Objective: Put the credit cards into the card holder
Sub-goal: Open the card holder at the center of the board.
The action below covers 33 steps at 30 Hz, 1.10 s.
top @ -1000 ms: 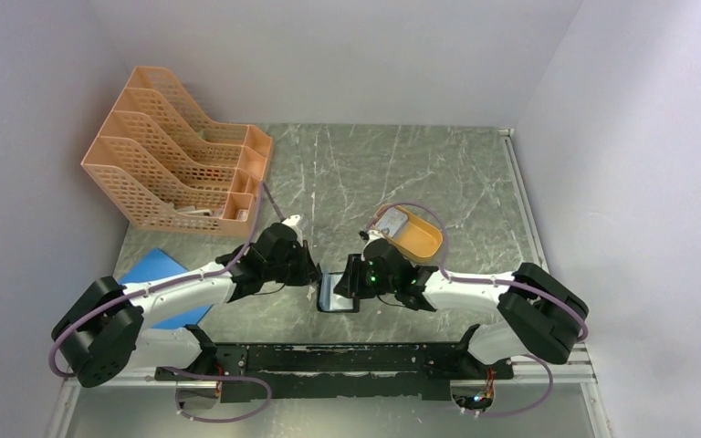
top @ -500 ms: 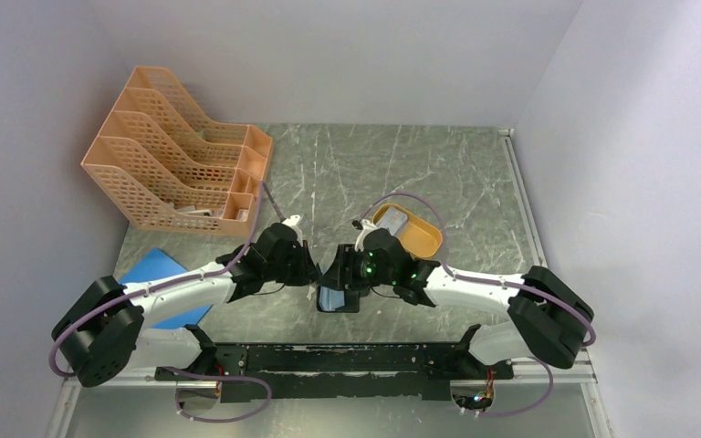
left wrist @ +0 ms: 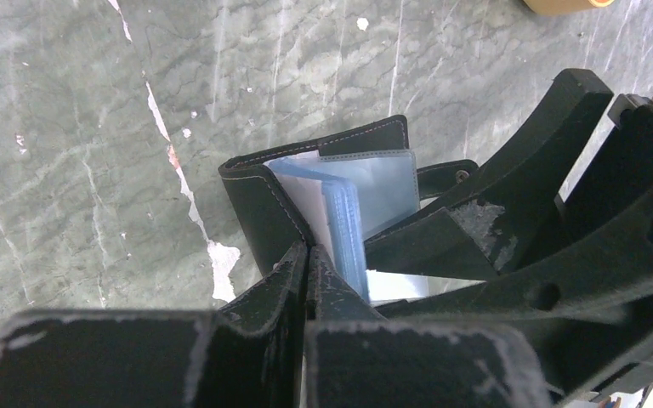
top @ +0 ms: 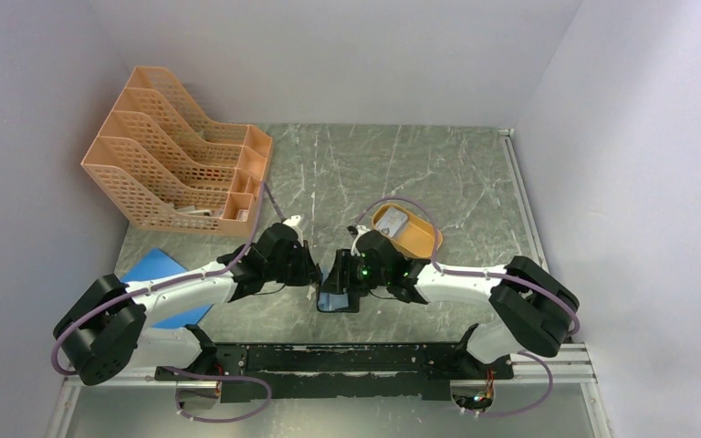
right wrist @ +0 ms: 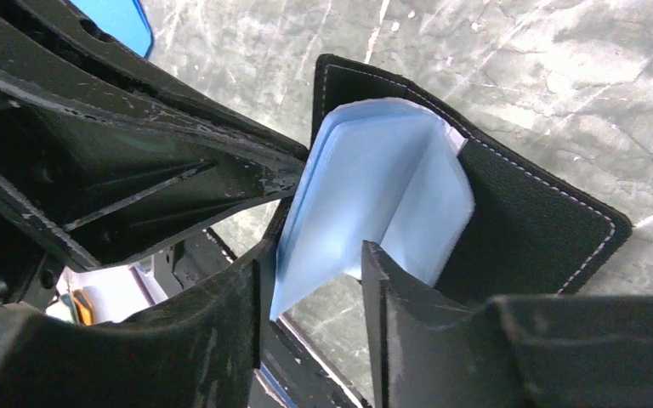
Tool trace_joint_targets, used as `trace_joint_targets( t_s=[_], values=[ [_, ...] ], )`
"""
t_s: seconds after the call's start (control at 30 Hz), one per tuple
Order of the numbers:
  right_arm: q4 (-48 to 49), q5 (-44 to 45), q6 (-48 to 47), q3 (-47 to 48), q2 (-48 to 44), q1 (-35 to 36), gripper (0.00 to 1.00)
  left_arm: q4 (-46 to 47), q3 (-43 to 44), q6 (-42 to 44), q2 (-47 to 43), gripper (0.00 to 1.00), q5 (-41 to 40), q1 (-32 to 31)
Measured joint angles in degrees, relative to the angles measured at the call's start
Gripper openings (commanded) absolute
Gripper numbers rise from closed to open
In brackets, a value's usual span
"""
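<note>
The black card holder (top: 336, 299) stands open on the table between my two grippers. My left gripper (top: 315, 278) is shut on the edge of its black cover (left wrist: 255, 200), as the left wrist view (left wrist: 308, 255) shows. My right gripper (top: 341, 276) is open, its jaws straddling the holder's clear bluish pockets (right wrist: 374, 183) in the right wrist view (right wrist: 315, 276) with a gap on each side. A pale credit card (top: 391, 220) lies in the orange oval tray (top: 420, 239) behind the right gripper. No card is in either gripper.
An orange file rack (top: 178, 164) stands at the back left. A flat blue sheet (top: 160, 274) lies under the left arm and shows in the right wrist view (right wrist: 119, 17). A black rail (top: 329, 358) runs along the near edge.
My right gripper has moved slightly left at the card holder and now straddles its pockets. My left gripper has stayed shut on the cover.
</note>
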Motion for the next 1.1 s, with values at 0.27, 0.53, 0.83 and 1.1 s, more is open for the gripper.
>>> trace_joint_targets(
  t_s=[0.27,0.53,0.83,1.1],
  values=[
    [-2.8,2.5,0.2,-0.2,0.1,0.0,0.22,-0.2,0.0,0.2,0.2,0.05,-0.1,0.0],
    [-3.7,4.5,0.6,-2.1,-0.1,-0.1,0.07,-2.0,0.1,0.9,-0.5,0.05,-1.1,0.0],
    [-3.9,5.2,0.4,-2.3,-0.8,-0.1,0.00,-9.0,2.9,2.4,-4.0,0.36,-4.5,0.0],
    [-4.2,5.1,-0.1,-2.3,-0.8,-0.1,0.00,-9.8,7.6,3.2,-10.9,0.49,-4.0,0.0]
  ],
)
